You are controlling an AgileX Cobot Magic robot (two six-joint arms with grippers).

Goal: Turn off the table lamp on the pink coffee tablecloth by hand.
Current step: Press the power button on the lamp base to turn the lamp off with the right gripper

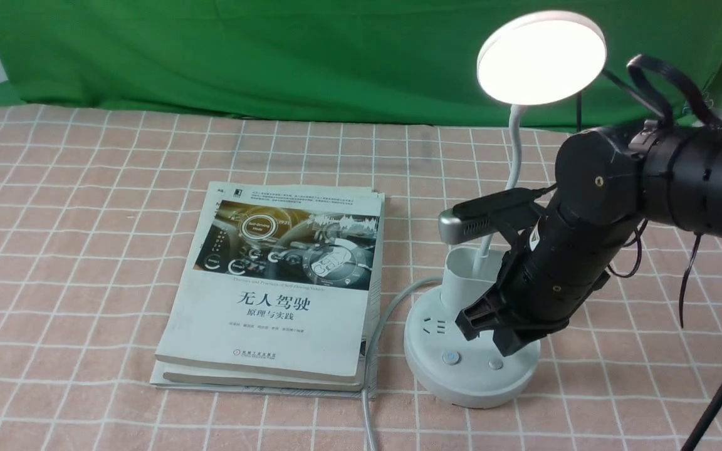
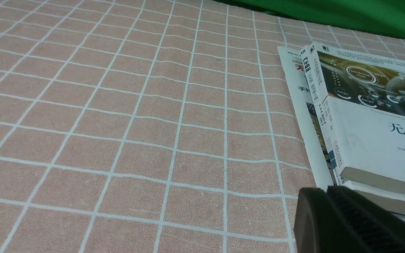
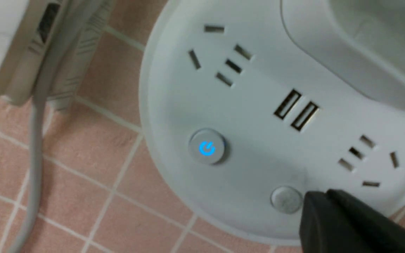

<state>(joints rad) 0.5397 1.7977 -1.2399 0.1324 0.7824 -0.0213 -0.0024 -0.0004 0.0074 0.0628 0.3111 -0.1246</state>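
The white table lamp stands on the pink coffee tablecloth, its disc head lit. Its round base carries sockets, a button with a blue power sign and a plain grey button. My right gripper is shut and empty, its tip just above the base beside the plain grey button. My left gripper is shut and empty, well above the cloth near the books' corner; in the front view only a black bit of the left arm shows at the bottom left.
A stack of white books lies left of the lamp, also in the left wrist view. The lamp's grey cable runs between books and base toward the front edge. A green backdrop cloth hangs behind.
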